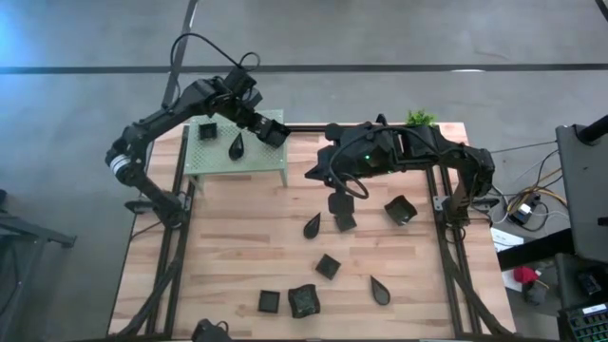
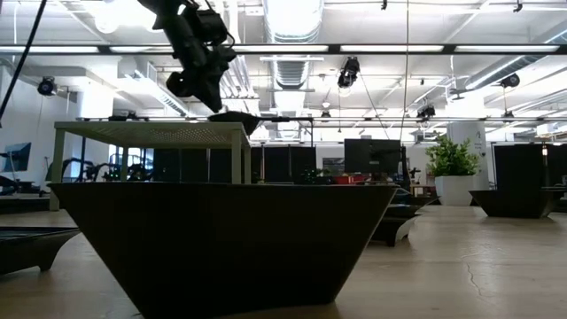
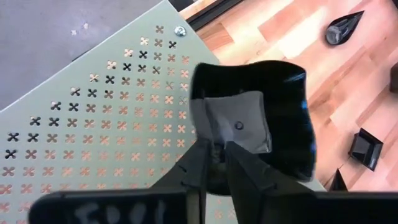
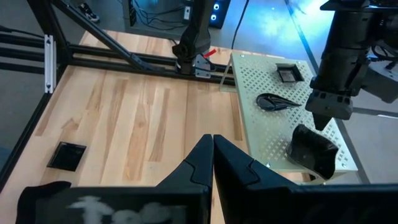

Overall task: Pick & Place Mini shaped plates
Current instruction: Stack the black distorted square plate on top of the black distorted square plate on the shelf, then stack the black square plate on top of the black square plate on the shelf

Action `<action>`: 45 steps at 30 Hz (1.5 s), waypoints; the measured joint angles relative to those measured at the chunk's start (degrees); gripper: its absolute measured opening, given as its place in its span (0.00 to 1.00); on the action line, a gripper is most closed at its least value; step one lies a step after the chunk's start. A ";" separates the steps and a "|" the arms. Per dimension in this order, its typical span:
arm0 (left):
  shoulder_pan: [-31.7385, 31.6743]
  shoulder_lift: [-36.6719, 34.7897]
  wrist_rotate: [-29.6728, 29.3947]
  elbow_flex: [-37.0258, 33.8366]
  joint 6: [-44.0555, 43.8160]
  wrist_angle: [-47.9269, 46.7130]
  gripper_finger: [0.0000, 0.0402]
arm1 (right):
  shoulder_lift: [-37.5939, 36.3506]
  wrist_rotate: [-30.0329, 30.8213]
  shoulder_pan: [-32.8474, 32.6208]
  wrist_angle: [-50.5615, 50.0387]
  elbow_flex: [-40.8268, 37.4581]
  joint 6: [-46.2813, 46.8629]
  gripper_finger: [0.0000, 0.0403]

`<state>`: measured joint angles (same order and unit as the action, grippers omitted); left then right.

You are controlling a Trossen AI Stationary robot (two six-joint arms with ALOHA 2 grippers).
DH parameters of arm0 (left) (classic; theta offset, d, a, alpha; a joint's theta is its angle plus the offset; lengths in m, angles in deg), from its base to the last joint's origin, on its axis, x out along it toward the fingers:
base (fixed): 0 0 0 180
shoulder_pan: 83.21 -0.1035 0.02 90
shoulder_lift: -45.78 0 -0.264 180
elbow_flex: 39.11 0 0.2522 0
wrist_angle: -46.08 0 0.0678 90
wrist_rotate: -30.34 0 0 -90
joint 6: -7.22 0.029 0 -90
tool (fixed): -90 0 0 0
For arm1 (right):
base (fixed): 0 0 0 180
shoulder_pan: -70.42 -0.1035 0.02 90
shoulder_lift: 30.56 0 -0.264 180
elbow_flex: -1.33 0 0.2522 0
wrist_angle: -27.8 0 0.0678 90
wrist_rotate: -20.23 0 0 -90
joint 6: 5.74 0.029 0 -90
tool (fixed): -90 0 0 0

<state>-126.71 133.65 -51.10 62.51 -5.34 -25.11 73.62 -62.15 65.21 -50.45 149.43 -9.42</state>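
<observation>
A green perforated stand point(image 1: 214, 161) stands at the table's far left. A square mini plate point(image 1: 206, 130) and a leaf-shaped one point(image 1: 237, 145) lie on its top. A third, square black plate point(image 4: 314, 152) rests by its base on the stand's corner nearest the table's middle. My left gripper point(image 3: 217, 158) is over this plate, pointing steeply down, its fingers a little apart on either side of the plate's wall. My right gripper point(image 4: 212, 146) hangs shut above the table's middle point(image 1: 318, 173), with nothing in it. Several more plates lie on the table point(image 1: 328, 266). My left gripper's fingers point(image 3: 244, 167) stand astride one raised wall point(image 3: 219, 140) of the square plate, coming from above and slanting down. A narrow gap shows between them, and I cannot tell whether they touch the wall. The plate sits base down on the stand's corner.
Loose plates lie over the table's middle and near part: leaf shapes point(image 1: 312, 225) point(image 1: 380, 290) and squares point(image 1: 400, 210) point(image 1: 269, 302). One plate point(image 2: 221, 239) fills the low view's foreground. A small potted plant point(image 1: 418, 118) stands at the far right. Bare wood point(image 1: 228, 247) lies in front of the stand.
</observation>
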 joint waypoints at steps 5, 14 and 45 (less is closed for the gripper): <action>-0.01 0.00 -4.28 0.00 0.36 0.80 0.15 | 0.01 0.00 0.00 0.00 0.00 0.00 0.02; 1.76 0.11 2.65 -0.02 7.20 2.18 0.14 | 0.02 0.01 0.00 -0.01 0.00 -0.65 0.02; 3.30 0.91 -10.76 -0.80 11.26 2.89 0.14 | 0.02 0.01 0.00 -0.02 0.00 -1.42 0.02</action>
<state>-123.41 134.56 -61.86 61.70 5.92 -22.22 73.64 -62.13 65.21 -50.47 149.43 -10.84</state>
